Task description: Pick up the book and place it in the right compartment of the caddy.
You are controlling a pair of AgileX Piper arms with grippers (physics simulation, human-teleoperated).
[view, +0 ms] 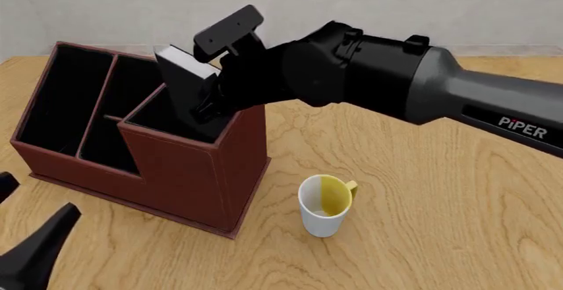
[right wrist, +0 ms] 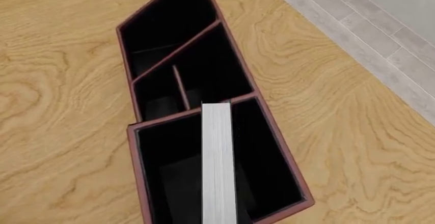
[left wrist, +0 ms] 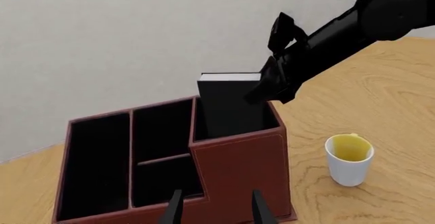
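The black book [view: 180,72] with its white page edge [right wrist: 217,163] is tilted, its lower end inside the right compartment [view: 154,115] of the red-brown caddy [view: 184,171]. My right gripper [view: 207,102] is shut on the book's upper part above the compartment; in the left wrist view it [left wrist: 262,89] grips the book [left wrist: 227,102] from the side. The right wrist view shows the book's edge running down into the widest opening [right wrist: 170,173]. My left gripper [left wrist: 217,214] is open and empty, close in front of the caddy [left wrist: 238,173], and shows in the front view [view: 22,217] at the near left.
A white mug with a yellow inside [view: 324,204] stands on the wooden table just right of the caddy's tall end; it also shows in the left wrist view [left wrist: 349,160]. The caddy's narrower slots [view: 70,99] lie to the left. A pale wall is behind.
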